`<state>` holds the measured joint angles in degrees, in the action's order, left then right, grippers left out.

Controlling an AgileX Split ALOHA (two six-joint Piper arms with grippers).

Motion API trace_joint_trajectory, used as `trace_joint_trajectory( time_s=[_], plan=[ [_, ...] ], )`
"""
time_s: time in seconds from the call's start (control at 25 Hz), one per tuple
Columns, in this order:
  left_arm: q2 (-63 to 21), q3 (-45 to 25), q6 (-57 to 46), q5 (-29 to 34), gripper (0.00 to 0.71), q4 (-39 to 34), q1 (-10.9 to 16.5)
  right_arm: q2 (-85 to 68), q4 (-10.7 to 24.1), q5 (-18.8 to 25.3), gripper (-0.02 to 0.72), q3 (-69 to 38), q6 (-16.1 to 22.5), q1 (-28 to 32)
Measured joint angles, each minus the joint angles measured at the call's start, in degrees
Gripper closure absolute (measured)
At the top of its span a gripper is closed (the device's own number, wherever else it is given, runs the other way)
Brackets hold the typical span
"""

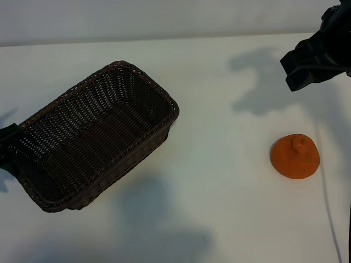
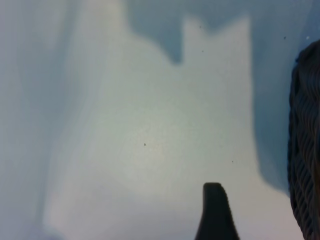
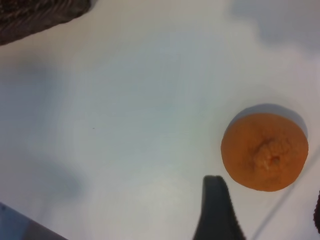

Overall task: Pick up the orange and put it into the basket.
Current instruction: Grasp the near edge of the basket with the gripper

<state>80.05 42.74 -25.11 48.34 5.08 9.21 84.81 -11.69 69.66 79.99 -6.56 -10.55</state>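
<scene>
Resting on the white table (image 1: pixel 219 219) at four o'clock, the matte orange fruit (image 1: pixel 295 156) sits knob-up, untouched. At two o'clock the right gripper (image 1: pixel 312 66) hovers part-open, empty; it should descend centred, straddling it. At nine o'clock, the dark wicker basket (image 1: pixel 159 93) waits, left gripper (image 1: pixel 6 143) open beside it.

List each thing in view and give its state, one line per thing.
orange: upright on the table, knob up, untouched
basket: empty, on the table at an angle
right gripper: open, above the orange, holding nothing
left gripper: open, at the basket's outer end
</scene>
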Motion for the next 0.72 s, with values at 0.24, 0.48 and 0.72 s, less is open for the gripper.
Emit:
trace_joint_trajectory(
  time_s=[0.24,0.48,0.72],
  plan=[
    [-0.02,0.00,1.84,-0.21,0.185,1.62,0.17,0.00,-0.02,0.00,0.248,0.00,0.00,0.00],
    [0.24,4.34,2.30,5.43,0.185,2.64,0.17,0.00,-0.32,0.00,0.248,0.00,0.00,0.00],
    [0.24,5.67,2.35,5.53,0.185,2.68,0.17,0.00,-0.95,0.00,0.248,0.00,0.00,0.00]
  ],
)
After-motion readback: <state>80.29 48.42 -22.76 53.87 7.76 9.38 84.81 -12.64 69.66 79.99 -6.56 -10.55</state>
